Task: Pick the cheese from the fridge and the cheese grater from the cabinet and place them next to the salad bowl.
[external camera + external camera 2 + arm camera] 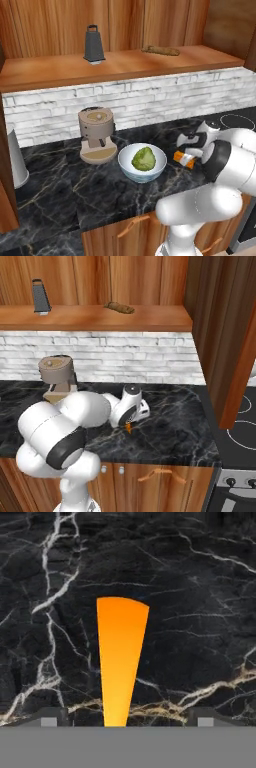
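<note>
The cheese [121, 657], a small orange wedge, lies flat on the black marble counter [75, 185]. My gripper [125, 718] hangs just above it, open, its fingertips [48, 718] wide apart on either side and clear of the wedge. In the left base view the cheese [183, 159] rests just right of the salad bowl [126, 165], which holds a green lettuce head [144, 158]. From the right base view, the cheese [129, 427] peeks out under the gripper [131, 421]. The dark cheese grater [93, 45] stands upright on the cabinet shelf [150, 62]. The fridge is out of view.
A tan coffee machine [96, 135] stands left of the bowl against the white brick wall. A brown elongated item [160, 50] lies on the shelf. A stove top [245, 421] borders the counter's right end. A pale tapered vessel [15, 160] stands at far left.
</note>
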